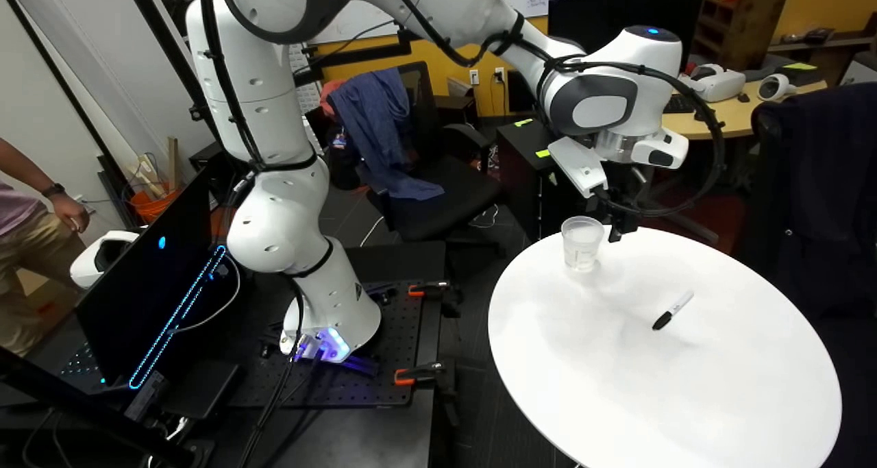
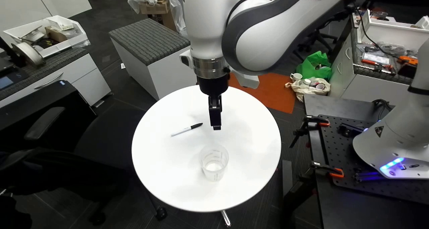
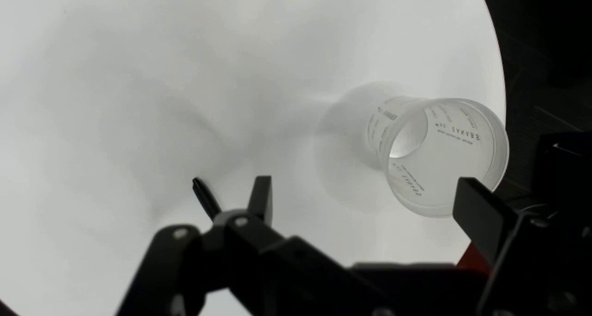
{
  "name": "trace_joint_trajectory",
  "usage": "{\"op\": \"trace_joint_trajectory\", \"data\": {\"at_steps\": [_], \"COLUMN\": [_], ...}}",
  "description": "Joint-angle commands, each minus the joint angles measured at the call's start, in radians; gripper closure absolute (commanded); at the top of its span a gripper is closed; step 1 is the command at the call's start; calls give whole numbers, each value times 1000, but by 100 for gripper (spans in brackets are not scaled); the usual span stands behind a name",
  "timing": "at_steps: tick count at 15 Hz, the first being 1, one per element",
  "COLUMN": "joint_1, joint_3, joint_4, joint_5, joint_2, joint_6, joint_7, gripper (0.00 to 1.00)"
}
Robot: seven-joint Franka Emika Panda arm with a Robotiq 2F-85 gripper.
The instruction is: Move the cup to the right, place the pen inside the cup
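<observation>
Above the table [image 3: 277, 52], my fingers [image 3: 480, 216] hang apart.
In the wrist view, cup [image 3: 444, 156] stands right, pen [image 3: 206, 198] lies left.

Arm [image 1: 473, 9] stretched out high over the worktop [image 1: 685, 399], wrist [image 2: 208, 68] pointing down, and there hangs the gripper [image 3: 365, 197] above it, spread good and wide!

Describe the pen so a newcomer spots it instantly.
Start at the round white table. The pen lies flat on top, apart from the upright cup. Unlike that clear, see-through neighbour, it is a thin stick, whitish with one black end.
</observation>
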Motion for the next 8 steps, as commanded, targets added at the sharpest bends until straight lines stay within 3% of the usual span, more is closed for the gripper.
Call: {"op": "trace_joint_trajectory", "data": {"at_steps": [1,8], "joint_1": [-8,-10], "joint_3": [21,45], "joint_4": [35,90], "joint_5": [44,64], "joint_2": [57,141], "joint_6": [13,7], "joint_7": [-62,-97], "gripper": [0,0]}}
